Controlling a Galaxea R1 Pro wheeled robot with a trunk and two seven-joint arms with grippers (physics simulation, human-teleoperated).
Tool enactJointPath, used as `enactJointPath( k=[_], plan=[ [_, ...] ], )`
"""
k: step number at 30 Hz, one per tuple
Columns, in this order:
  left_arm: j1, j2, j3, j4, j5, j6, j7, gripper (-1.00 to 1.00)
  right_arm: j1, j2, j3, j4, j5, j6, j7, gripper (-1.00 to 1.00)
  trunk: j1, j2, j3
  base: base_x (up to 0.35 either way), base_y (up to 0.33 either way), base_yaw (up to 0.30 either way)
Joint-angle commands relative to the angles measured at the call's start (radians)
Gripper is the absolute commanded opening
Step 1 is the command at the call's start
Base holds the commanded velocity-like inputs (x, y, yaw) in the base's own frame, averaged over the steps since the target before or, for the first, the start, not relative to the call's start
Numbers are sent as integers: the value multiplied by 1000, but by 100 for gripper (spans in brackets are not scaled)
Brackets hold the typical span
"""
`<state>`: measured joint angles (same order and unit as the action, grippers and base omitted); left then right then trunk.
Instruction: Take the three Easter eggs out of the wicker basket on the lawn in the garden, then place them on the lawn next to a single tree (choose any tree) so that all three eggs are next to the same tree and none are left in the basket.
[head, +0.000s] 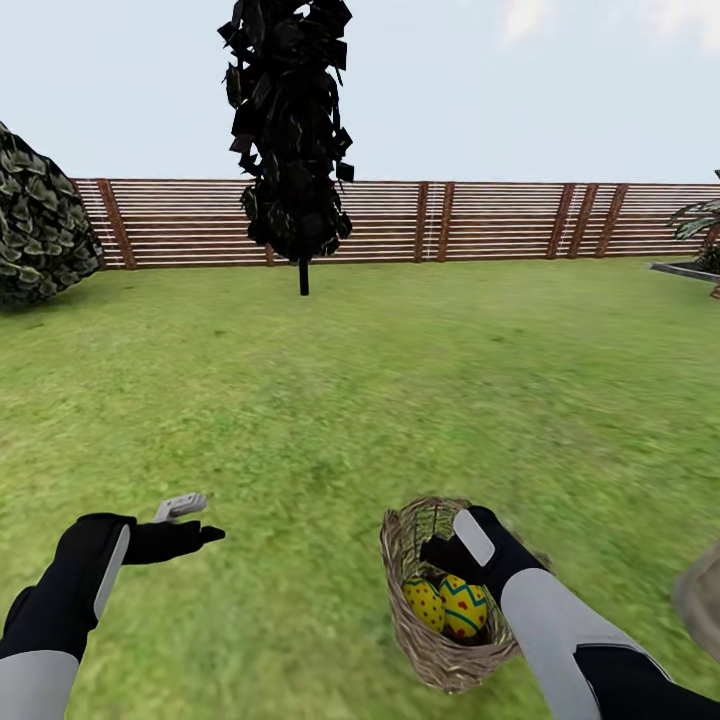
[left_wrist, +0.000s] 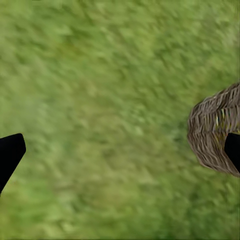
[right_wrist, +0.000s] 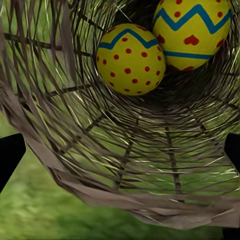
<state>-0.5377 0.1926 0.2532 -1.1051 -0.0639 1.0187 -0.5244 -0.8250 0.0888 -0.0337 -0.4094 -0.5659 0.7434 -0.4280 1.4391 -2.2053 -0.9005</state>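
Eggs (right_wrist: 131, 59) lie directly ahead of the right gripper (right_wrist: 120, 150)
Its jaws are spread, empty, inside the wicker basket (head: 405, 570); left gripper (head: 185, 520) is further away, its state cannot be told

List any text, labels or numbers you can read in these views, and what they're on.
None. The two Easter eggs in the wicker basket carry only red dots, a heart and blue zigzag bands. The fence and both grippers show no lettering.
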Motion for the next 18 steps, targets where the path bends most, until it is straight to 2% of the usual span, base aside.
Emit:
enactJointPath(
  k=[1,3,7,12,18],
  plan=[
    [-1,0,1,-2,-7,4,-7,100,0,1,-3,-2,-8,1,-9,100,4,-8,-4,0,0,0],
    [-1,-1,1,-4,-7,4,-8,100,0,1,-3,-2,-8,0,-9,100,11,-22,-10,0,0,0],
    [-1,-2,1,-7,-7,4,-8,100,0,0,-3,-1,-8,-2,-9,100,11,-22,-10,0,0,0],
    [-1,-2,1,-7,-7,4,-8,100,0,0,-3,-2,-8,-2,-9,100,31,-57,-26,0,0,0],
    [-1,-2,1,-7,-7,4,-8,100,0,-1,-3,-2,-8,-5,-9,100,31,-57,-26,0,0,0]
  ],
)
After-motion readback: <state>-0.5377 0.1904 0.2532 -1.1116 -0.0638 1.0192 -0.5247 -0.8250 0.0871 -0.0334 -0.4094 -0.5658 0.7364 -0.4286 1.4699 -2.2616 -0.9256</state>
